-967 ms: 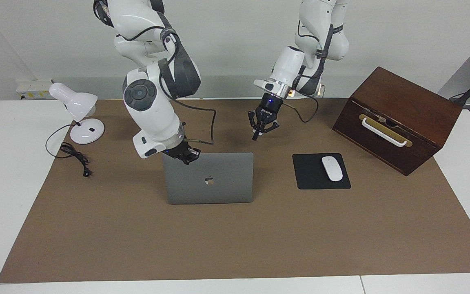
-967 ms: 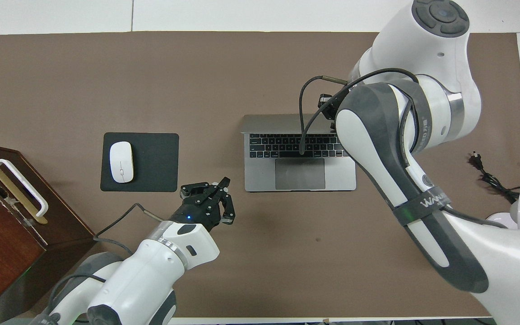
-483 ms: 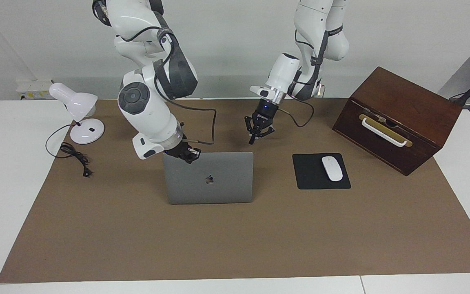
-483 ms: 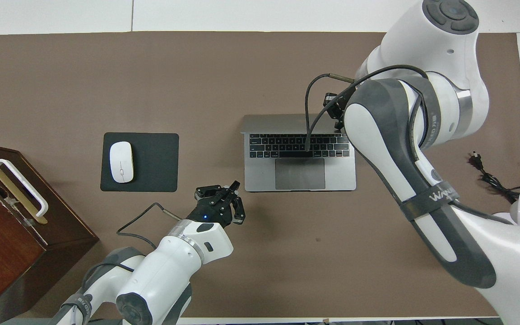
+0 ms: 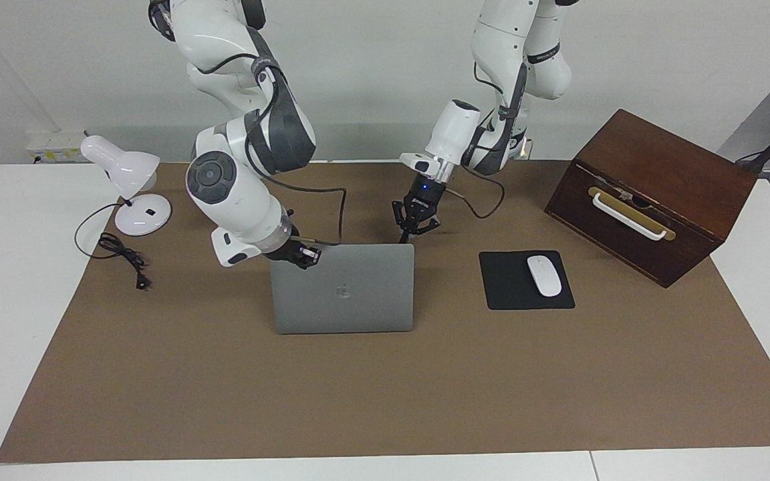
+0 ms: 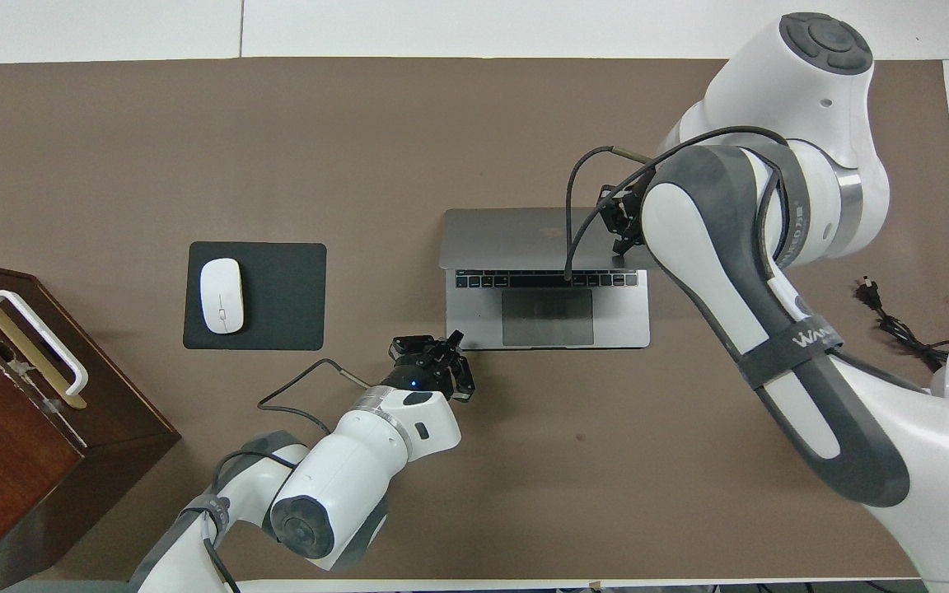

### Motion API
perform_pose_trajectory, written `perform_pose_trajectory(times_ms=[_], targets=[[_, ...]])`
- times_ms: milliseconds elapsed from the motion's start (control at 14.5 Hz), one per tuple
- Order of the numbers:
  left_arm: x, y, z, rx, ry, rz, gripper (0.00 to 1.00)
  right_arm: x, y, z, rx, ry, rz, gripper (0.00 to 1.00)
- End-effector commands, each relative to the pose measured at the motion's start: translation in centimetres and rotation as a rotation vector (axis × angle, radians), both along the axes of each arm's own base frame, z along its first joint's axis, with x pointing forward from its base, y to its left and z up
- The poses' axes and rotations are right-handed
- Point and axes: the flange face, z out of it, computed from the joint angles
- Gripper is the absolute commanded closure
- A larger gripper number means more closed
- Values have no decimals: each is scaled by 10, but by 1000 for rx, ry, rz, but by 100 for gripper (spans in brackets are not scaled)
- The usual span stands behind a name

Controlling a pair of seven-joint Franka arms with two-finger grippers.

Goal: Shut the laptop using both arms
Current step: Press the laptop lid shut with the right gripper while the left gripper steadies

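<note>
On the brown mat, laptop [image 5: 343,288] half-open, right pincer [image 5: 304,257] shut at lid's top edge, left pincer [image 5: 406,230] shut near keyboard base's front corner.

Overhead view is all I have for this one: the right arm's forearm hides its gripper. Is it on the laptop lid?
Observer: Yes. In the facing view the right gripper sits against the top edge of the laptop lid, at the corner toward the right arm's end.
Operator: And the left gripper? From above I can't judge its height.
Observer: It is raised. The left gripper hangs below the lid's top edge, beside the keyboard base's front corner toward the left arm's end, fingertips shut. I cannot tell whether it touches.
</note>
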Motion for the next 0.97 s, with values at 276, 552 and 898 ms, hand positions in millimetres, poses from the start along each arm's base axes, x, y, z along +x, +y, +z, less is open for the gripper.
perform_pose_trajectory(times_ms=[276,552,898], targets=[[8,-10,-26,39,-11,-33,100,-9,-1,-24,48,3,-57,100],[7,-10,-28,53,-17,-49,100,-10,-1,-41,44,-7,-69,100],[8,-9,-29,64,-24,-61,100,-14,0,-57,50,-11,-92,100]])
